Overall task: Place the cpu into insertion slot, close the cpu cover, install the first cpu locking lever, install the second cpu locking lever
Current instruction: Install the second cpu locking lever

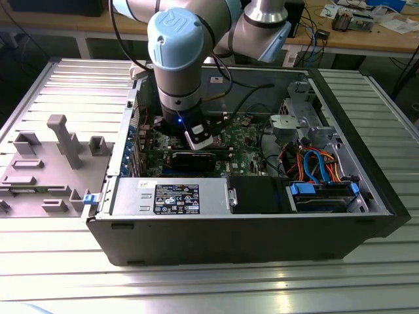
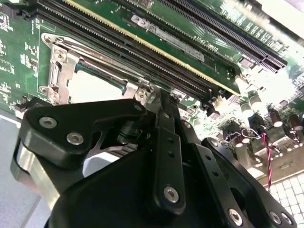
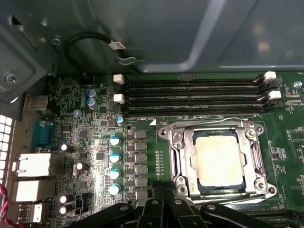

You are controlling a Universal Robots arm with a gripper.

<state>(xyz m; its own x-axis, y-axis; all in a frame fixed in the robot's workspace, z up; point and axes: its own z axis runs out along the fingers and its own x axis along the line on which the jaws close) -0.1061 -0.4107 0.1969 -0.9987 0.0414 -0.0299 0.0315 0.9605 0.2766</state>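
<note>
The cpu [image 3: 217, 159], a silver-grey square, lies flat in the insertion slot [image 3: 167, 132] on the green motherboard. The cpu cover [image 3: 183, 153] is folded down over it, and the chip shows through its window. In the second wrist view the cpu [image 2: 95, 88] and the cover [image 2: 61, 71] sit just beyond my black fingers [image 2: 164, 121]. My gripper [image 3: 162, 189] is shut, its tips pressed together at the socket's edge. I cannot tell whether a thin lever is caught between them. In the exterior view the gripper [image 1: 192, 142] reaches down into the open computer case, and the arm hides the socket.
Long black memory slots [image 3: 190, 95] run beside the socket, and upright capacitors [image 3: 114, 156] stand on its other side. The case holds a power supply [image 1: 170, 196] at the front and a drive cage with coloured cables [image 1: 321, 170] on the exterior view's right. A grey fixture [image 1: 52, 163] lies outside the case.
</note>
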